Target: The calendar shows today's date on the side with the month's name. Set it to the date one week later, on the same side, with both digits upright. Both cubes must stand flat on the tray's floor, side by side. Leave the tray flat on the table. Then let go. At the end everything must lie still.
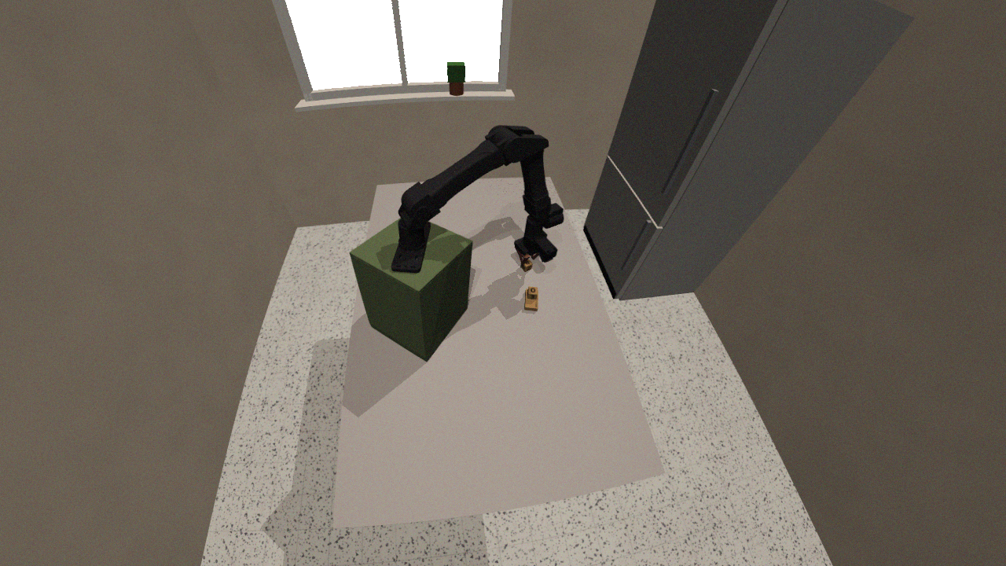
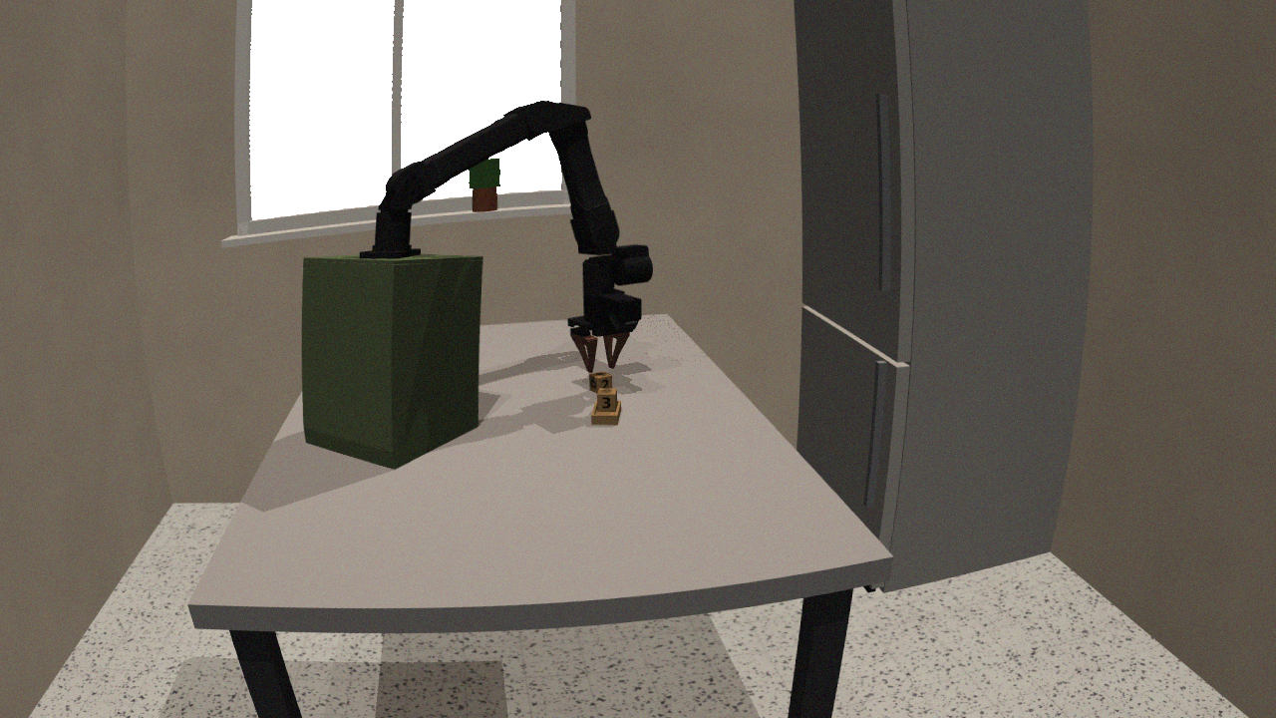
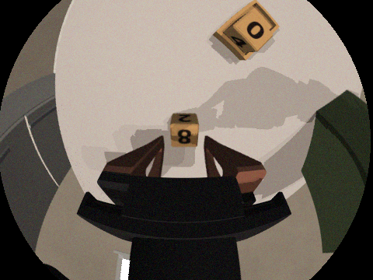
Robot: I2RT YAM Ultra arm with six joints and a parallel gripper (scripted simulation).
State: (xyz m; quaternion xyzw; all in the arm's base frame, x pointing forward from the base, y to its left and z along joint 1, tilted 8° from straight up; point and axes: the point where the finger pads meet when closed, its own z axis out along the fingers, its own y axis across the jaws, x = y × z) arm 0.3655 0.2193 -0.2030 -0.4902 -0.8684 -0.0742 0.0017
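Note:
A small wooden tray (image 2: 605, 415) lies flat on the table and holds one wooden cube (image 2: 606, 402). That cube shows a 3 to the exterior view and a 0 on top in the wrist view (image 3: 248, 31). The second cube (image 2: 603, 383) lies loose on the table just behind the tray. It shows a 2 to the exterior view and an 8 on top in the wrist view (image 3: 183, 130). My gripper (image 2: 599, 364) points straight down right above this loose cube. Its fingers are half open and do not touch the cube, which shows between the fingertips in the wrist view.
The arm stands on a green box (image 2: 391, 352) at the table's left. A grey fridge (image 2: 936, 267) stands close beside the table's right edge. A potted plant (image 2: 484, 184) sits on the window sill behind.

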